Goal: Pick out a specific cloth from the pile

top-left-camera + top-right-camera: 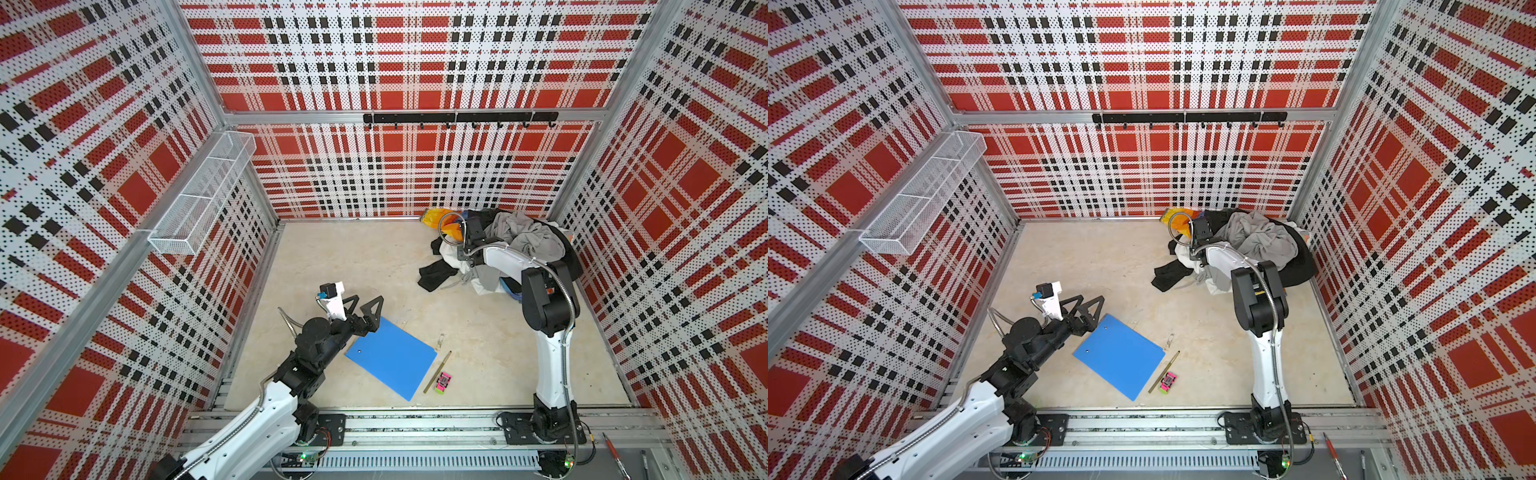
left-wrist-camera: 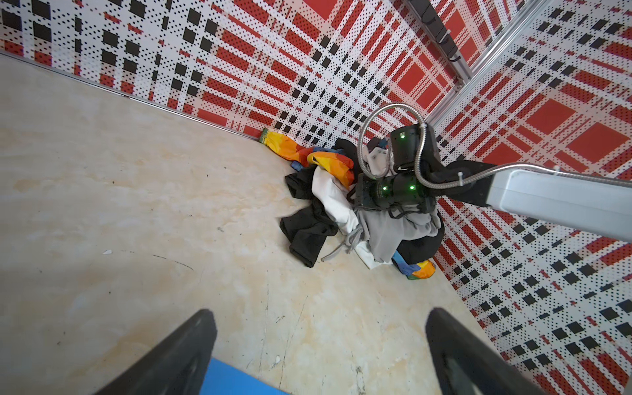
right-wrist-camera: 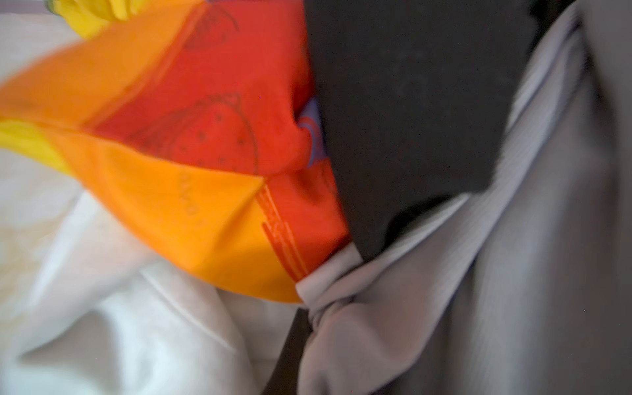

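1. The pile sits at 1 o'clock on the table, against the far corner.
2. The cloth, black, lies under the light grey garment at the pile's 3 o'clock edge.
3. The right gripper is closed and buried in the pile's 9 o'clock side; I cannot tell what it pinches.
4. The left gripper hangs with jaws wide apart at 8 o'clock, near the blue folder.
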`<state>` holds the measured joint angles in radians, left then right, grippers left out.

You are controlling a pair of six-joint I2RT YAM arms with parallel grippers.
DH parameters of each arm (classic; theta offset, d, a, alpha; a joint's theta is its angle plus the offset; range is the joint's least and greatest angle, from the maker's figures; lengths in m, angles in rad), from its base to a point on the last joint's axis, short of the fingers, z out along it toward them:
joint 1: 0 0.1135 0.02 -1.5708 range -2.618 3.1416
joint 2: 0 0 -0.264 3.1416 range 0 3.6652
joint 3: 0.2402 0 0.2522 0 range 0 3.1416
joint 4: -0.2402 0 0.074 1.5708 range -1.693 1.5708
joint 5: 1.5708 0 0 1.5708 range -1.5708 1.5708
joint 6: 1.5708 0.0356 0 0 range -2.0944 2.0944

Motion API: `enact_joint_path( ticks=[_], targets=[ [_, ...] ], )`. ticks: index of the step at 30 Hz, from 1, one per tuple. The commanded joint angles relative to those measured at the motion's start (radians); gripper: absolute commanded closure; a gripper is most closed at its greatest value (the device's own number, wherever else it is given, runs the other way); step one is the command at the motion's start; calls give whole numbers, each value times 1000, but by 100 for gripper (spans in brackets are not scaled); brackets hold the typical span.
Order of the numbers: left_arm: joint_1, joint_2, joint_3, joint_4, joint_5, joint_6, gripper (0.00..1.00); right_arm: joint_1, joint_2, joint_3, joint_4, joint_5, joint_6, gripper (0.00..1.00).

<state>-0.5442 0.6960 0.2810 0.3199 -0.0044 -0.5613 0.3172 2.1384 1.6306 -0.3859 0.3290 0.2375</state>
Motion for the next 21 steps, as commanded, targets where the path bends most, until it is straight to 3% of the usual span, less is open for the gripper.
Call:
enact_joint_path(
  ticks=[1,11,15,21],
  targets=[
    [-16,-1,3,47,-6,-8,1,10,-140,-18,28,-145,19,100],
    [-48,19,8,62,-21,-3,1,2,-366,27,71,-395,33,100],
    [-63,51,19,72,-24,1,1,-62,-452,-13,118,-471,79,100],
    [-76,82,25,93,-21,8,1,-221,-482,-138,104,-348,123,99]
  ],
)
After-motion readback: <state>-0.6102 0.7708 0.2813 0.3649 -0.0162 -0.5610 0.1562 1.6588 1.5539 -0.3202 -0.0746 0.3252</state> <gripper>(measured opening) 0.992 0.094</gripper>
